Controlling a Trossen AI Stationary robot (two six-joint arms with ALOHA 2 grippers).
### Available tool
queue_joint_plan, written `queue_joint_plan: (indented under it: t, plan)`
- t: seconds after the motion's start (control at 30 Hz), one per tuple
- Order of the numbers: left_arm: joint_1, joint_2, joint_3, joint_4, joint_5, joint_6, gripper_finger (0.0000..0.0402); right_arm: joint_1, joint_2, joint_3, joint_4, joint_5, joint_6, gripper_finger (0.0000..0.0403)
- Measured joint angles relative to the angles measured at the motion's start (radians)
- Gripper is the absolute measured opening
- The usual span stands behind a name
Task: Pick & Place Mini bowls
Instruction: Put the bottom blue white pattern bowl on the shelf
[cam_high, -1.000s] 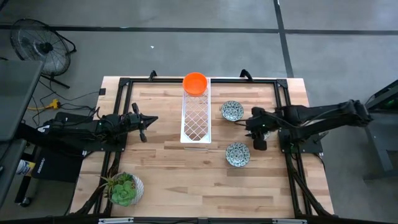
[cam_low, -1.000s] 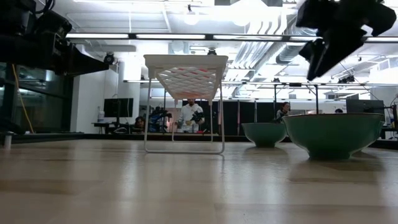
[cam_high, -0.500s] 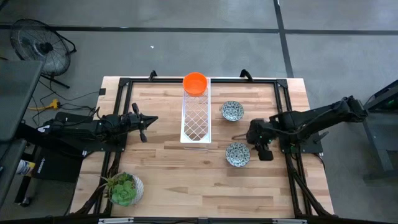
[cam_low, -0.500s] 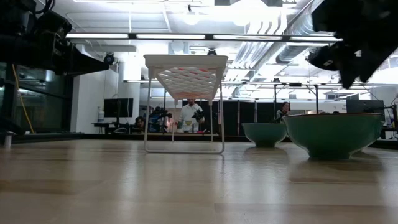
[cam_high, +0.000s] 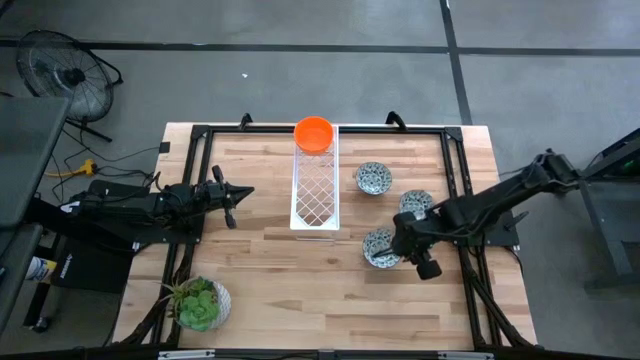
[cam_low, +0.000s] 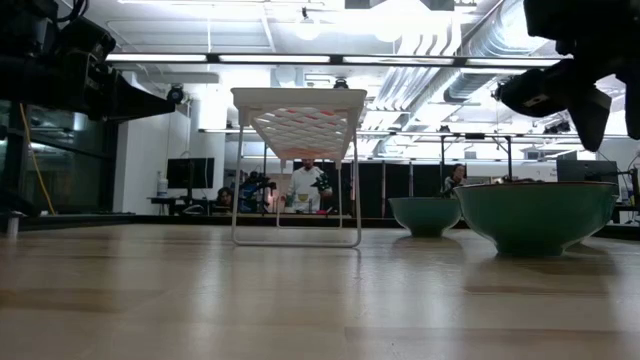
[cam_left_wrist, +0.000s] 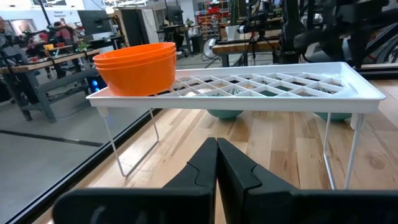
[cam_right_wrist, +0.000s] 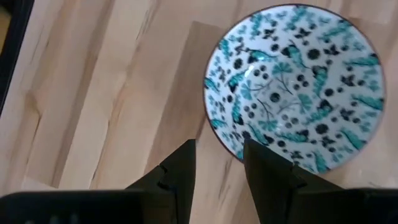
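Since glazed ceramic looks hard, slick and chippable, best pinched across the thin rim: right gripper (cam_right_wrist: 219, 163) poised narrowly parted beside the near patterned bowl (cam_high: 379, 248) at table right, left gripper (cam_left_wrist: 216, 163) closed, idle at left, orange bowls (cam_high: 314, 133) stacked on rack (cam_high: 315, 200).

R arm partly covers nearest patterned bowl (cam_high: 381, 248) in high view, low view edge crops right gripper (cam_low: 575, 85), and orange stack (cam_left_wrist: 137, 67) count is unclear.

Light fell evenly from ceiling strip lights (cam_low: 330, 58); shadows on the wooden table (cam_high: 270, 260) were soft. The low view's near tabletop was blurred.
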Motion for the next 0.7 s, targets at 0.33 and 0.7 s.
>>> queue_joint_plan:
  t: [0.33,0.7]
  plan:
    - [0.000,0.000,0.000,0.000,0.000,0.000,0.0001,0.037,0.066,0.000,0.047,-0.012,-0.017,0.0171]
    - [0.000,0.000,0.000,0.000,0.000,0.000,0.0001,0.049,0.128,0.000,0.114,0.010,-0.092,0.0212]
